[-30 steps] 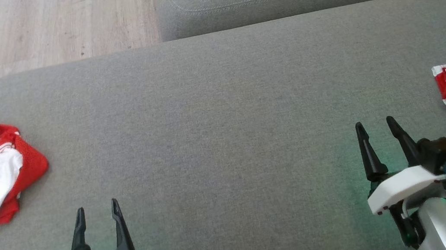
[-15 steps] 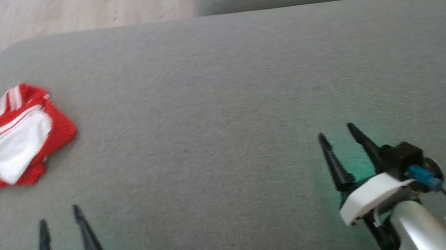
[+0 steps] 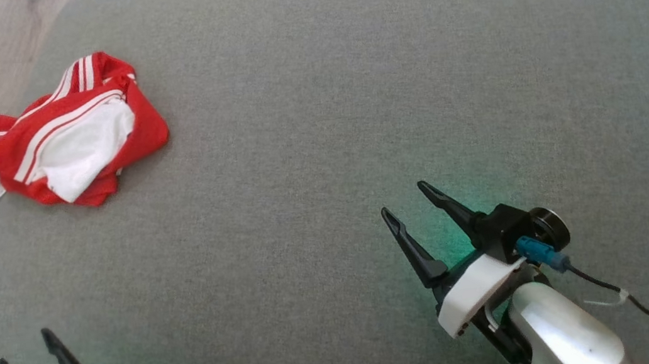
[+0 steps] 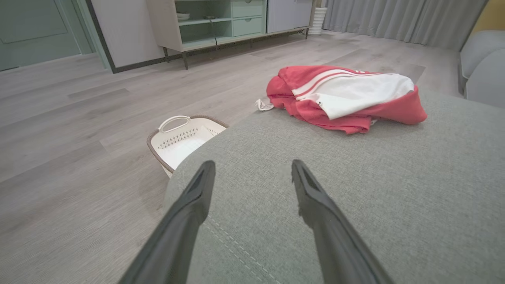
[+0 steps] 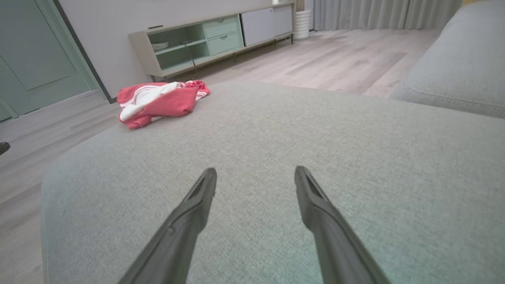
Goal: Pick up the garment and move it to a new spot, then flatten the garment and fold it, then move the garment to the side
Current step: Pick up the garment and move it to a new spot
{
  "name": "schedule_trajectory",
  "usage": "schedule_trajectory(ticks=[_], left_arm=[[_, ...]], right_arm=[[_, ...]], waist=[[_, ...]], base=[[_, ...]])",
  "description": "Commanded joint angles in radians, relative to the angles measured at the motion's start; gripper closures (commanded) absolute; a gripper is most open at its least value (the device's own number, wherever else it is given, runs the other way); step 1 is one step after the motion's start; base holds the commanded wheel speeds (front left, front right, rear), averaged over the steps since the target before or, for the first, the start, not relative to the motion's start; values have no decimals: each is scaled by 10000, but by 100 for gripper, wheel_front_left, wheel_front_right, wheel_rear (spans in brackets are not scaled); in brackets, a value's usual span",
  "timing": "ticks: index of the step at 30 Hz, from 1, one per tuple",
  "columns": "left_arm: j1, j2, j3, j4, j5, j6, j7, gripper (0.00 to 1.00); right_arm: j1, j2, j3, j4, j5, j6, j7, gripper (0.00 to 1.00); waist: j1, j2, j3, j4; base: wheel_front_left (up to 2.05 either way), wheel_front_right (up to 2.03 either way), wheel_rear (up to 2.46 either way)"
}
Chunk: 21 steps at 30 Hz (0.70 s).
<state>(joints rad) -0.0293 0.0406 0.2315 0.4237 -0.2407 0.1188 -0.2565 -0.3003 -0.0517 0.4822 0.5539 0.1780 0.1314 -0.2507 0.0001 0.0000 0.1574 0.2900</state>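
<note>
While the garment (image 3: 70, 132) is lying crumpled on the cushion (image 3: 316, 120), left gripper (image 3: 25, 348) is hovering spread, empty, nearer it | right gripper (image 3: 404, 198) is hovering spread, empty, well apart.

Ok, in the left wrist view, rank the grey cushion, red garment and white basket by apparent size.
1. grey cushion
2. red garment
3. white basket, partly hidden by the cushion, so its full size is unsure

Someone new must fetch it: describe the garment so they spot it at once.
Start at the big grey cushion before the robot. Near its far left corner, close to the white basket on the floor, lies the garment: a crumpled red heap with white stripes and a white panel, unlike the plain grey fabric around it.
</note>
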Motion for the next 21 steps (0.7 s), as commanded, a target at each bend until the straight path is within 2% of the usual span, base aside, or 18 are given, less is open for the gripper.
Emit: schedule_trajectory(ticks=[1,5,9,14,21], left_arm=[[-307,97,435,-189,-20,-71,-53,0],[-959,104,809,-31,-25,-594,-53,0],[-2034,525,1326,426,18,-1291,-53,0],[-3811,1498,1901,1208,-343,-1844,-53,0],[-5962,2924,1213,3254,-631,-2422,225,0]], right_arm=[[-342,14,223,-230,114,-7,-110,0],[-572,14,237,-248,48,-7,-110,0],[-871,14,188,-413,-124,-7,-111,0],[-1156,14,31,-851,-145,-7,-111,0],[-1535,14,4,-1402,-209,-7,-111,0]], waist=[[-1,0,115,-80],[-1,0,517,-250],[-1,0,1125,-488],[-1,0,1855,-819],[-1,0,2692,-1345]], base=[[0,0,0],[0,0,0],[0,0,0],[0,0,0],[0,0,0]])
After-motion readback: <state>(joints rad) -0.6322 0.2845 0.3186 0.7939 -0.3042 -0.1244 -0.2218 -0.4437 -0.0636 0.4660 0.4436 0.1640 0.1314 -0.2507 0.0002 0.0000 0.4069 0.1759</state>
